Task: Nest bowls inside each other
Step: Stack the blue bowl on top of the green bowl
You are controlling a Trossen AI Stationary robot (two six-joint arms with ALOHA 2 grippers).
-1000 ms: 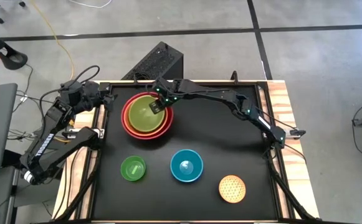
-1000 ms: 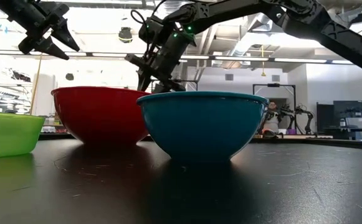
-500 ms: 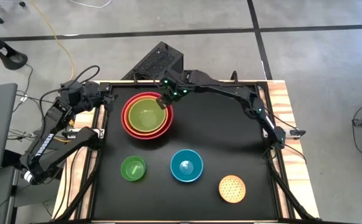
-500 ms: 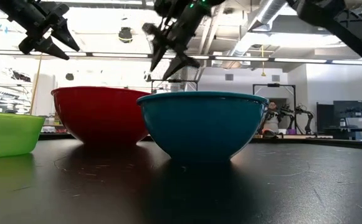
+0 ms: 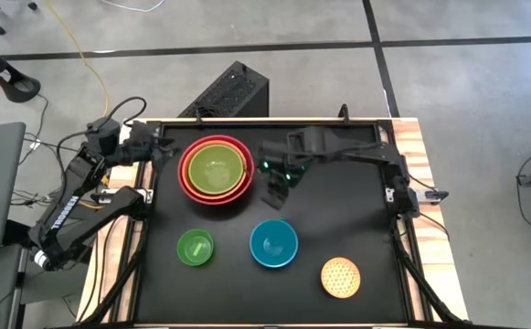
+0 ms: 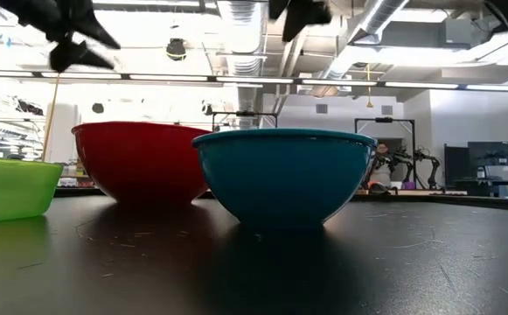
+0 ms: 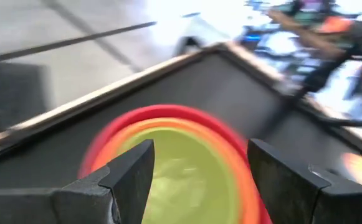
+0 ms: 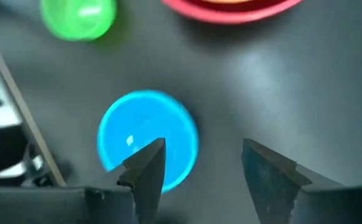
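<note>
Overhead, the right gripper hangs empty with its fingers spread above the black table, between the nested stack and the blue bowl. That stack holds a yellow-green bowl inside an orange bowl inside the red bowl. Bright green bowl and dotted orange bowl sit apart. Left gripper waits open beside the stack.

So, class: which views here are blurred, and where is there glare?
Left wrist view: the nested bowls and the room beyond smear with motion blur. Right wrist view: the blue bowl is soft-edged. Low view: bright ceiling lights wash out the top, and the arms there are dark blurs. High view: mostly sharp, though the right gripper blurs.
</note>
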